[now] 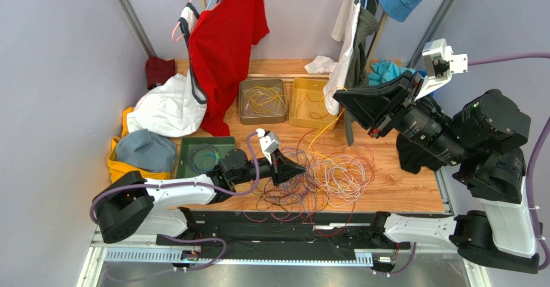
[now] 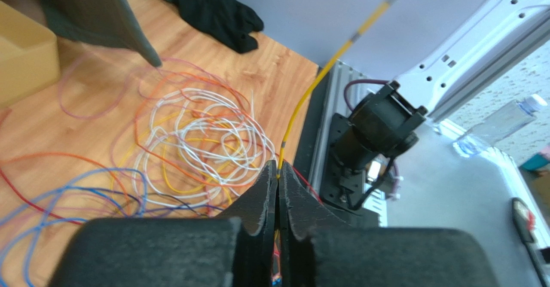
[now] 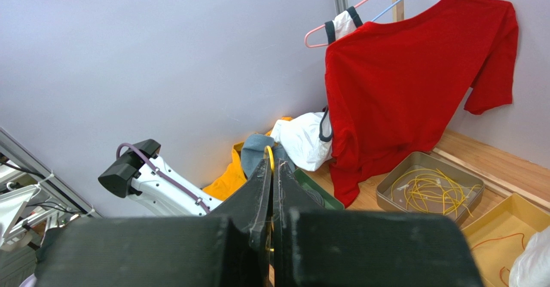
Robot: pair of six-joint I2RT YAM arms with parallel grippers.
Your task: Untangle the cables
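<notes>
A tangle of thin cables (image 1: 323,177) in white, orange, red, blue and purple lies on the wooden table; it also shows in the left wrist view (image 2: 193,139). One yellow cable (image 1: 325,130) runs taut from the pile up to the right. My left gripper (image 1: 303,169) is held above the pile, shut on this yellow cable (image 2: 303,100), which leaves its tips (image 2: 278,170) upward. My right gripper (image 1: 341,97) is raised above the table's back, shut on the yellow cable (image 3: 270,158), whose loop shows at its tips (image 3: 272,161).
A grey tray (image 1: 243,106) with yellow cables and a yellow tray stand behind the pile, a green tray to its left. A red shirt (image 1: 226,42) hangs at the back; clothes (image 1: 164,110) lie left. A black cloth (image 2: 213,6) lies far right.
</notes>
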